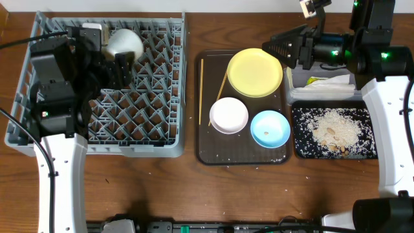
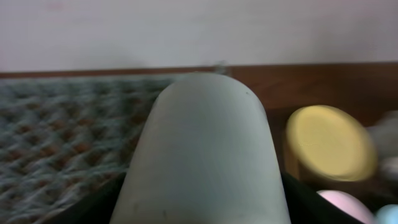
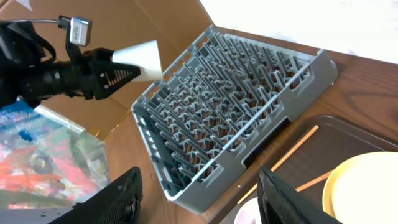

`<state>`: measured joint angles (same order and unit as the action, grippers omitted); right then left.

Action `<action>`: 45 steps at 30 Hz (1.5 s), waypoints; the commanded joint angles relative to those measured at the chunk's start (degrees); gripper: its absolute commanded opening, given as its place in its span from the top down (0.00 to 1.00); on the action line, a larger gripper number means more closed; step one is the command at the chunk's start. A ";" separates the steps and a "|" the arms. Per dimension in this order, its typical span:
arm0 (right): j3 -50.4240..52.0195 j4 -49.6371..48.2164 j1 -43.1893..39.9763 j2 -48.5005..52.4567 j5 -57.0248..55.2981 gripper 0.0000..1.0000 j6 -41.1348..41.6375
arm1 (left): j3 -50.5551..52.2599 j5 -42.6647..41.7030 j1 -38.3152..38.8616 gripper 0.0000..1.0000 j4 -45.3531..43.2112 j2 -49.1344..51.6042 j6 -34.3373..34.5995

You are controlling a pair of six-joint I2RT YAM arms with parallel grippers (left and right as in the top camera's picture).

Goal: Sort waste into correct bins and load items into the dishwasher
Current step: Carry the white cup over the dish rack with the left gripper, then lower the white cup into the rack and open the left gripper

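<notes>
My left gripper (image 1: 118, 63) is shut on the small white cup (image 1: 124, 43) and holds it above the back of the grey dish rack (image 1: 149, 110). The cup fills the left wrist view (image 2: 205, 149). My right gripper (image 1: 272, 46) is open and empty, above the back edge of the yellow plate (image 1: 255, 72). The white bowl (image 1: 228, 115), the light blue bowl (image 1: 270, 128) and two chopsticks (image 1: 201, 90) lie on the brown tray (image 1: 213, 152). The napkin (image 1: 330, 82) is in the clear tub (image 1: 291, 79). Rice crumbs (image 1: 335, 129) lie in the black tray (image 1: 304, 150).
The right wrist view shows the rack (image 3: 236, 112), a chopstick (image 3: 292, 152), the plate's edge (image 3: 367, 186) and the left arm with the cup (image 3: 142, 59). The wooden table in front of the brown tray is clear.
</notes>
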<state>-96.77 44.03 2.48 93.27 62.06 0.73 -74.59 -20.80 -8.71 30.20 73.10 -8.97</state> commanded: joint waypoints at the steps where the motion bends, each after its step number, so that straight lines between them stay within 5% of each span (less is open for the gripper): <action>1: -0.02 0.94 0.20 -0.76 -1.07 0.43 -2.10 | -1.09 14.64 1.09 0.60 1.62 0.39 -4.44; 11: -0.02 5.01 0.96 -0.76 -3.61 0.44 -3.48 | -14.01 21.51 8.00 0.60 19.87 11.87 -4.26; 26: -0.02 11.15 0.96 -0.76 -5.29 0.44 -7.74 | -42.97 21.31 10.95 0.60 30.93 38.42 -6.03; 34: -0.02 14.91 0.98 -0.76 -8.87 0.44 -8.59 | -50.53 21.29 10.95 0.60 33.51 49.40 -6.51; 45: -0.02 17.35 0.98 -0.76 -9.16 0.44 -10.71 | -50.53 18.27 10.93 0.60 29.05 52.15 -6.91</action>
<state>-96.77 61.08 3.18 93.27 52.80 -8.40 -123.22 -0.27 2.31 59.77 125.34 -15.11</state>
